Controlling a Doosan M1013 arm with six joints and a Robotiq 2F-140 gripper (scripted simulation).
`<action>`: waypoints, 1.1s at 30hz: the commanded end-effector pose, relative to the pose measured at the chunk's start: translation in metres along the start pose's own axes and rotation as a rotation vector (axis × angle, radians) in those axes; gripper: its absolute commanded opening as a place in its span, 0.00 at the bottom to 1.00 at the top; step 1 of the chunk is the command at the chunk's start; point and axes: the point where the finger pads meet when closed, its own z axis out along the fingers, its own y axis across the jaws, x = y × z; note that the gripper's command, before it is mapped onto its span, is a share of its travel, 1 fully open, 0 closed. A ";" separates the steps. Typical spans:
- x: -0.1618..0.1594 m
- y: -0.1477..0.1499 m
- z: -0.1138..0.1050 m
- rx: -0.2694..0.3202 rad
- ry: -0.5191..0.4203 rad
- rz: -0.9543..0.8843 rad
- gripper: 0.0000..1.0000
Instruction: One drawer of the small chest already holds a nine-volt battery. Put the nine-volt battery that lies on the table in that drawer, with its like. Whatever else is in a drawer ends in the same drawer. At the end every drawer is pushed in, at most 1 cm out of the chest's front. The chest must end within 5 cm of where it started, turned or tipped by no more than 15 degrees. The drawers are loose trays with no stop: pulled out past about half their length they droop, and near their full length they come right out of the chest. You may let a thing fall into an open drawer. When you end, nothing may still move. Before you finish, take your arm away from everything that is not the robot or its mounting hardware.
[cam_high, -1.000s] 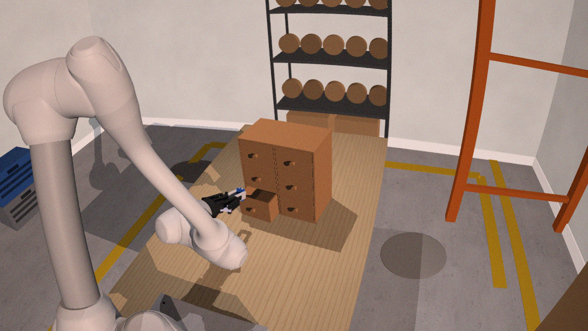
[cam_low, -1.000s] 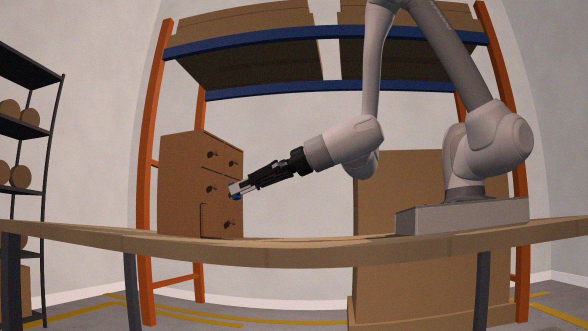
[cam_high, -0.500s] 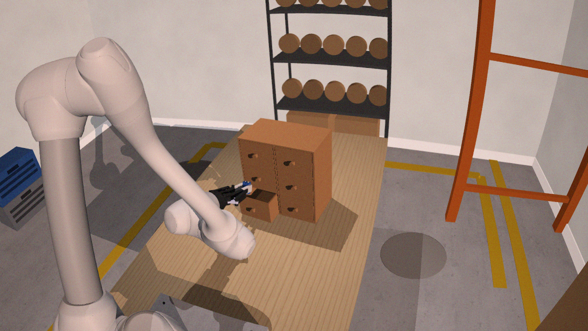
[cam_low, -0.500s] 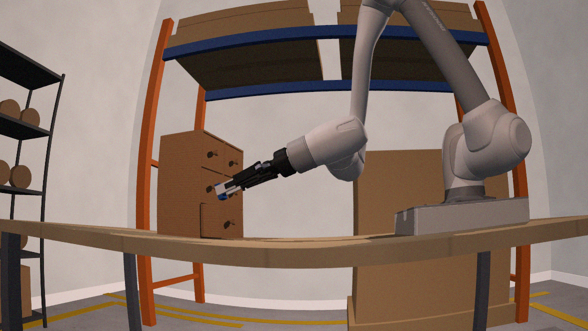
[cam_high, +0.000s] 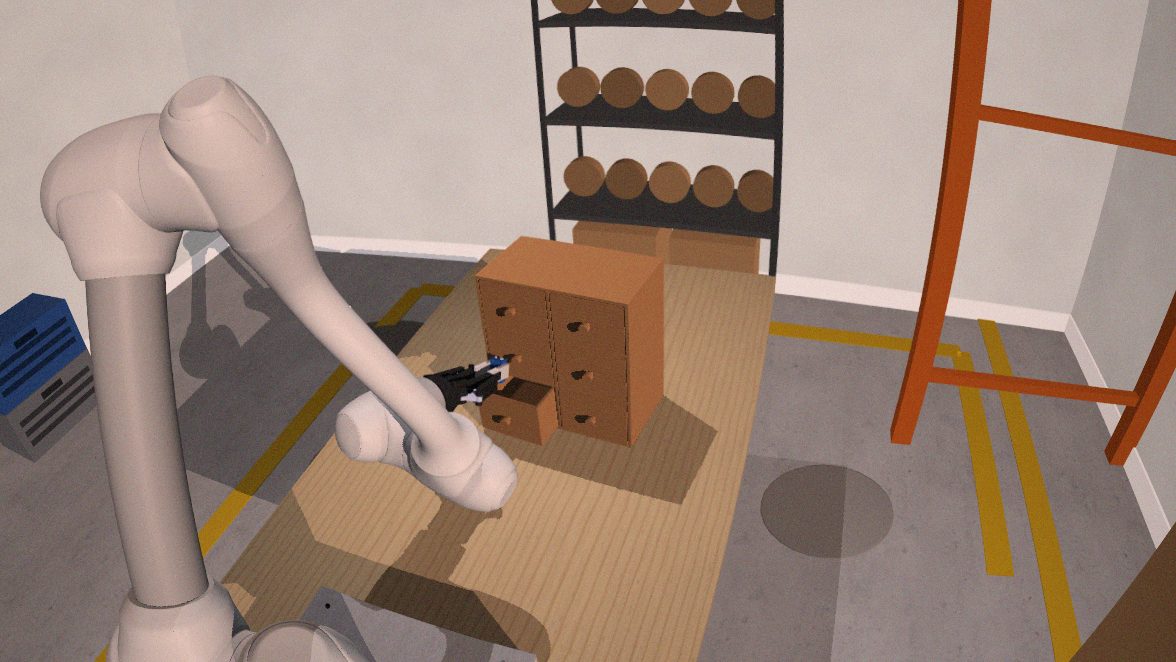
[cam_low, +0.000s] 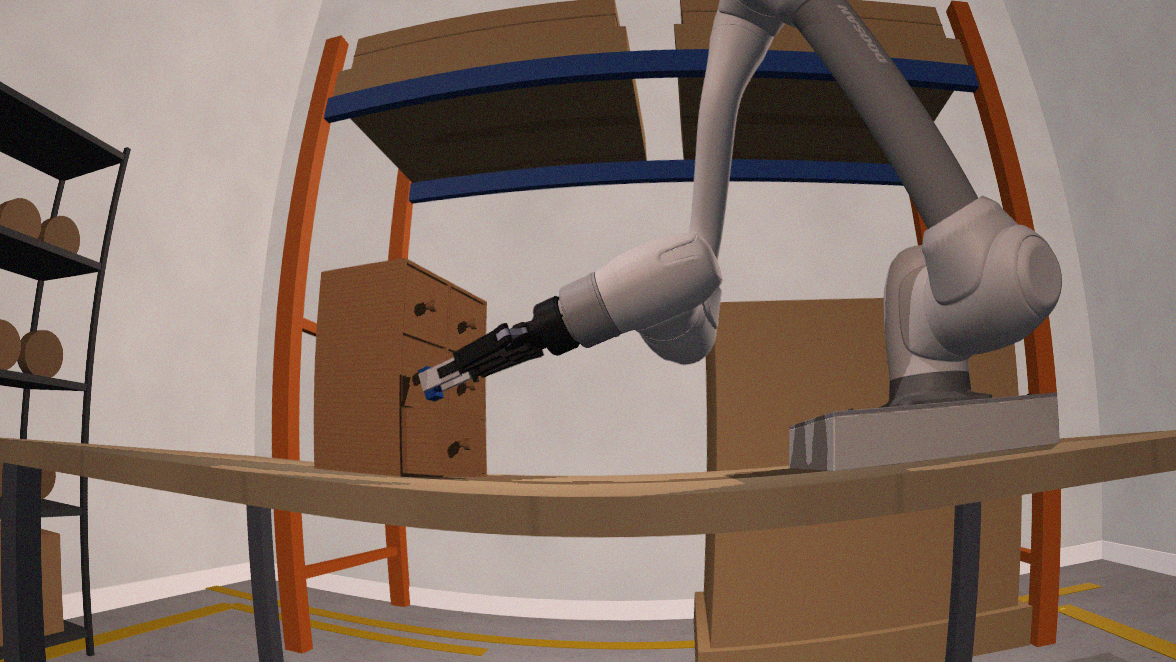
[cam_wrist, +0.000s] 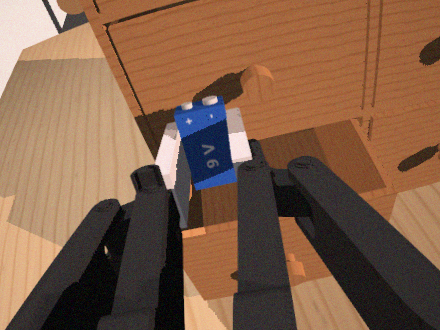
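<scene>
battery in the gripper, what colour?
Blue body, light 9V marking, pale terminals: the nine-volt battery in the gripper. Wrist view shows it best.

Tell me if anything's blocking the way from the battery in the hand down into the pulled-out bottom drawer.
Nothing visible does. The hand grips the blue nine-volt battery just over the open bottom-left drawer, close in front of the closed drawer above it. The drawer's inside is mostly hidden, so I can't check for its twin.
</scene>
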 end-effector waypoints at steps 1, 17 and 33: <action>0.001 -0.002 0.003 0.006 0.000 -0.013 0.14; 0.001 -0.002 0.003 0.006 0.000 -0.013 0.14; 0.001 -0.002 0.003 0.006 0.000 -0.013 0.23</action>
